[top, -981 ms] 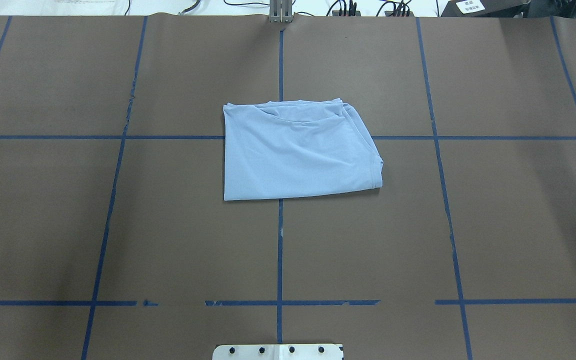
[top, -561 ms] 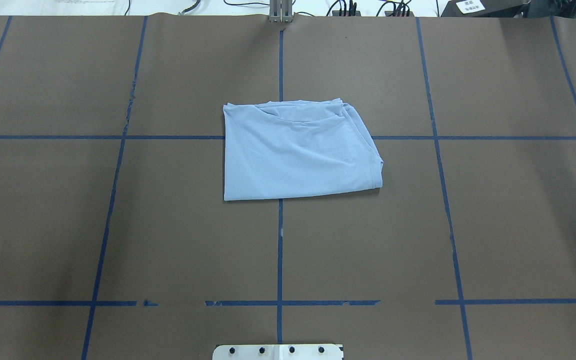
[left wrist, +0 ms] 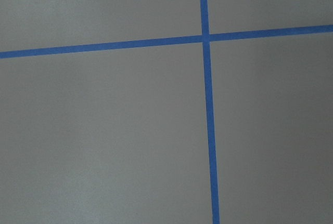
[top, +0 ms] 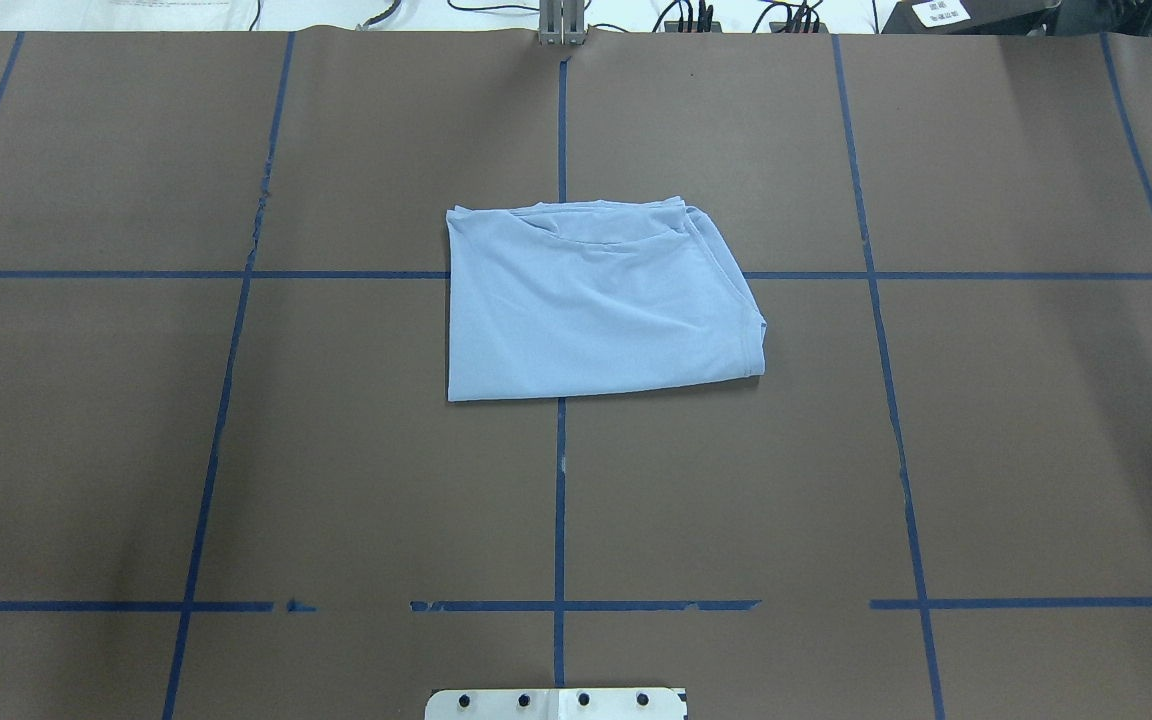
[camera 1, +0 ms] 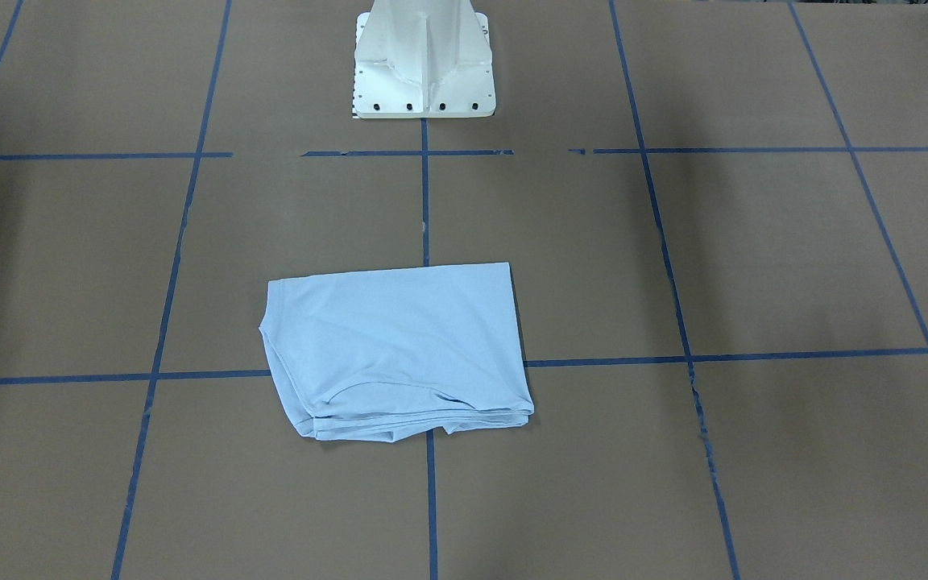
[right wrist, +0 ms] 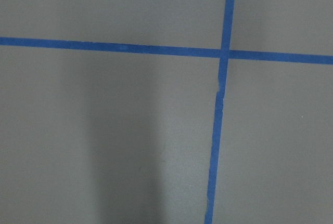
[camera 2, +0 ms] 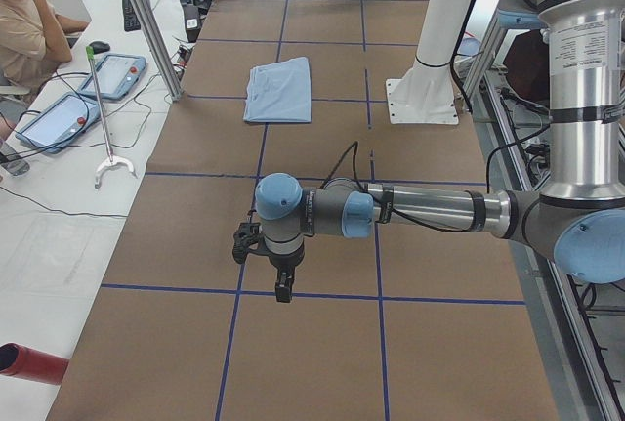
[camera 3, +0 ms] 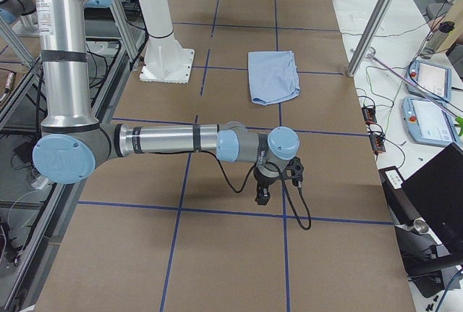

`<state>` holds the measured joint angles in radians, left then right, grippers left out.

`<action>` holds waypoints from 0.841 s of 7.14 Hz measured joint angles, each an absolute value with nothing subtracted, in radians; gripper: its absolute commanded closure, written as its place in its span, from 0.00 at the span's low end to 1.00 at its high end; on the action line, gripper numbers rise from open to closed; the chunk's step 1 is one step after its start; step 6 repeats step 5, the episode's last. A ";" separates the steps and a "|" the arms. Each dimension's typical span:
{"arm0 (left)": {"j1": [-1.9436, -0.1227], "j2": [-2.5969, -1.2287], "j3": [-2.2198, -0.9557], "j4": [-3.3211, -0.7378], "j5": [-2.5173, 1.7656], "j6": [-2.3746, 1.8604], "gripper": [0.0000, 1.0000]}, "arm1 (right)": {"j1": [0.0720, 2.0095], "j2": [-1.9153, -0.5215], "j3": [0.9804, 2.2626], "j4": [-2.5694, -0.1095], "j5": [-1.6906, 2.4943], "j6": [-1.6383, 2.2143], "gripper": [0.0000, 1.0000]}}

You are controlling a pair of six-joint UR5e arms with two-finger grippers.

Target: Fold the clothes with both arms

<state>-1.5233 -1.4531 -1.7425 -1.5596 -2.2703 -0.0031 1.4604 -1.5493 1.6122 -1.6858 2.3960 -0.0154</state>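
I see the shirt (top: 596, 305) folded flat on the counter (top: 936, 450), straight out in front of the pedestal (camera 1: 422, 64). The left claw (camera 2: 283, 292) and right claw (camera 3: 262, 196) hang well out to its sides, apparently pointing down; clenched or released, I cannot tell.

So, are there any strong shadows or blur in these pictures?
Overhead view: even light, the folded light blue T-shirt sharp, only a thin shadow along its near edge. Right wrist view: a broad soft shadow on the brown paper table cover. Left wrist view: flat, no glare.
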 measured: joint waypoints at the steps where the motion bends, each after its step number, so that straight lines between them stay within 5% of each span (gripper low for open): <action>1: -1.523 -1.453 -1.739 -1.560 -2.270 -0.003 0.00 | 1.460 -1.549 1.614 -1.686 2.396 -0.015 0.00; 6: -1.522 -1.473 -1.737 -1.563 -2.272 -0.005 0.00 | 1.456 -1.548 1.624 -1.686 2.398 -0.014 0.00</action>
